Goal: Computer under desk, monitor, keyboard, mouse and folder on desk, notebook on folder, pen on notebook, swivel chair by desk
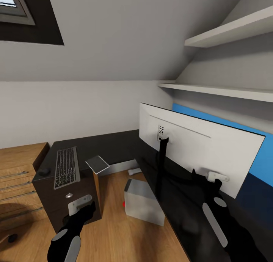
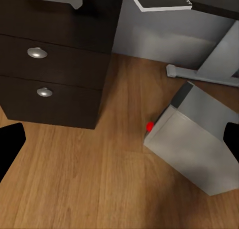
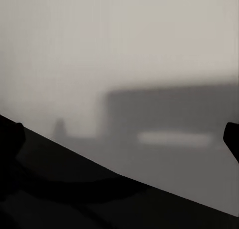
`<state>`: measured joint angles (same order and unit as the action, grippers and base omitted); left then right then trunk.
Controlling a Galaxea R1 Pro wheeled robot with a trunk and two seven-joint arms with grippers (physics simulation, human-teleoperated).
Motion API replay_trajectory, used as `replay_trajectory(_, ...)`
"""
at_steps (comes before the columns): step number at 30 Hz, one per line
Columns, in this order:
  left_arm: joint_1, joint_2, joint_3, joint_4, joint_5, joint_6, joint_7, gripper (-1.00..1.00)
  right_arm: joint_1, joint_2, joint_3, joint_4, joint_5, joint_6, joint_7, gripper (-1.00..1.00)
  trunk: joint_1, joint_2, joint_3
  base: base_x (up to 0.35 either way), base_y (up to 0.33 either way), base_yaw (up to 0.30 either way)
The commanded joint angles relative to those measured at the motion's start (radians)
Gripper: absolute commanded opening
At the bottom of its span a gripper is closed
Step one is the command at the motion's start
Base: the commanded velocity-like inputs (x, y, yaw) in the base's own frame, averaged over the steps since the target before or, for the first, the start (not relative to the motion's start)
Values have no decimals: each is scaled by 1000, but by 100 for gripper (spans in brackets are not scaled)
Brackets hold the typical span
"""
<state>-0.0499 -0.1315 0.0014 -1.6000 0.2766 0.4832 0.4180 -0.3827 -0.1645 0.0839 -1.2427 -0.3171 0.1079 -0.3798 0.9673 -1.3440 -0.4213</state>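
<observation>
Head view: black L-shaped counter (image 1: 113,146) runs along the far wall and down the right side. The monitor (image 1: 197,148) stands upright on the right leg, white back facing the camera, thin black stand under it. On the left end, above the drawers, the keyboard (image 1: 67,167) lies long-ways near-to-far; the mouse (image 1: 44,171) sits just left of it, close to the counter's left edge. The notebook (image 1: 97,164), thin grey rectangle, lies just right of the keyboard w/ one corner poking past the counter edge. The computer (image 1: 144,202), light grey tower w/ a red light on its left face, stands on the wood floor (image 1: 113,224) in the crook of the L, by the counter's right leg.

Left hand (image 1: 84,209) hangs low in front of the drawer unit, left of the computer. In the left wrist view its fingertips (image 2: 10,142) sit at both frame edges, wide apart, nothing between them; below are two silver-knobbed drawers (image 2: 55,69) and the computer (image 2: 196,142) on the floor.

Right hand (image 1: 206,178) is up close to the monitor's lower back edge, near side. Right wrist view: fingers (image 3: 10,139) apart at the frame edges, facing the pale monitor back (image 3: 119,55); can't tell if they touch it.
</observation>
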Motion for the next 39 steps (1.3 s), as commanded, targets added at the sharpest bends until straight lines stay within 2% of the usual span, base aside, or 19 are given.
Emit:
replay_trajectory(1, -1, 0, 0, -1, 10, 3, 7, 100, -1, -1, 3, -2, -5, 4, -8, 100, 0, -1, -1, 0, 0, 0)
replay_trajectory(15, -1, 0, 0, -1, 10, 3, 5, 100, -1, -1, 4, -1, -5, 4, -8, 100, 0, -1, -1, 16, 178, 0)
replay_trajectory(28, -1, 0, 0, -1, 10, 3, 5, 100, -1, -2, 9, -2, -5, 4, -8, 100, 0, -1, -1, 13, 13, 0)
replay_trajectory(39, -1, 0, 0, 0, 10, 2, 5, 100, -1, -3, 8, -1, -5, 4, -8, 100, 0, -1, -1, 191, -28, 0)
